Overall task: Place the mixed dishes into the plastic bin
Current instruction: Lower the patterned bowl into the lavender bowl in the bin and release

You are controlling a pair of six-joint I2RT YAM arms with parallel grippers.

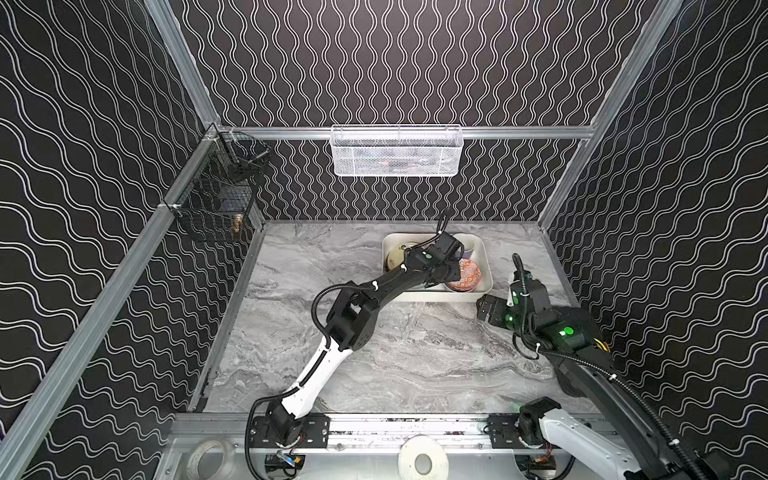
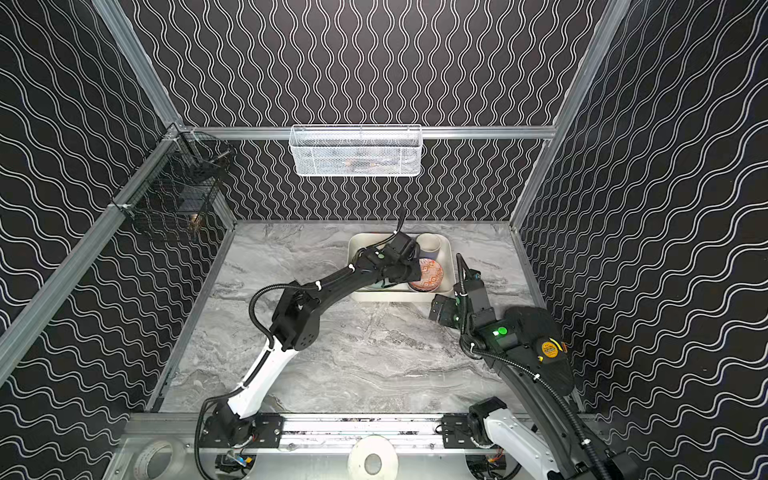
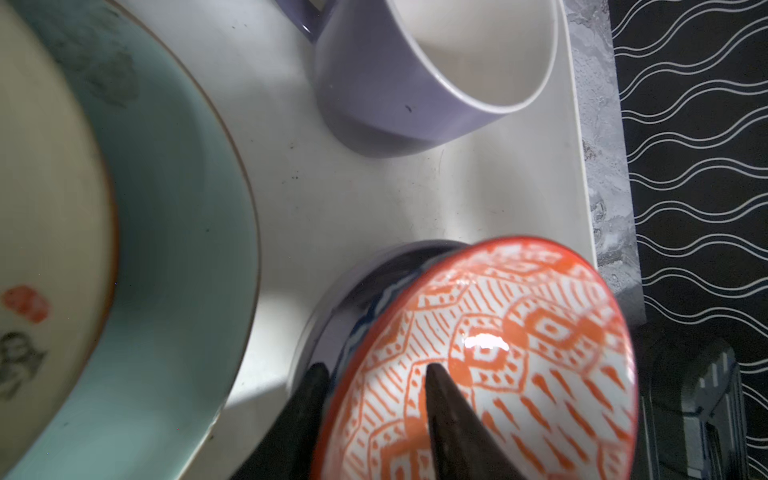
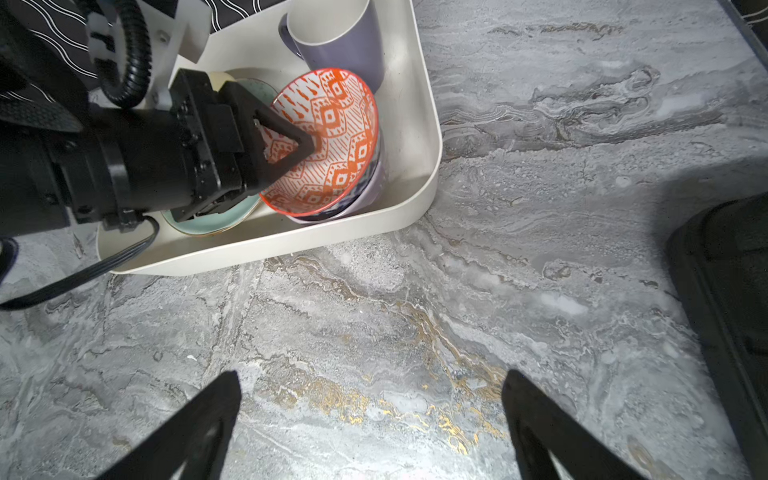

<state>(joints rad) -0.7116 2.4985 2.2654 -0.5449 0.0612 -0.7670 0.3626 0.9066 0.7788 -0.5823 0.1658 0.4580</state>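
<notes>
The cream plastic bin point(image 1: 436, 296) point(image 2: 399, 296) point(image 4: 374, 224) stands at the table's back right. Inside it a lavender mug point(image 3: 395, 91) point(image 4: 345, 45) stands upright. Beside the mug, a pale plate point(image 3: 41, 208) rests on a mint plate point(image 3: 178, 208). A red-patterned bowl point(image 1: 465, 274) point(image 3: 519, 332) point(image 4: 332, 137) leans tilted in a lilac bowl point(image 3: 328, 307). My left gripper point(image 3: 374, 368) point(image 1: 451, 270) straddles the red bowl's rim, one finger inside and one outside, jaws apart and wider than the rim. My right gripper point(image 4: 370, 378) point(image 1: 482, 309) hangs wide open over bare table beside the bin.
A white mesh basket point(image 1: 397, 151) hangs on the back wall and a black wire basket point(image 1: 216, 195) on the left wall. A black flat shape point(image 2: 540, 365) with a yellow tape measure point(image 2: 548, 349) sits by the right arm. Marble table point(image 4: 540, 208) spreads in front of the bin.
</notes>
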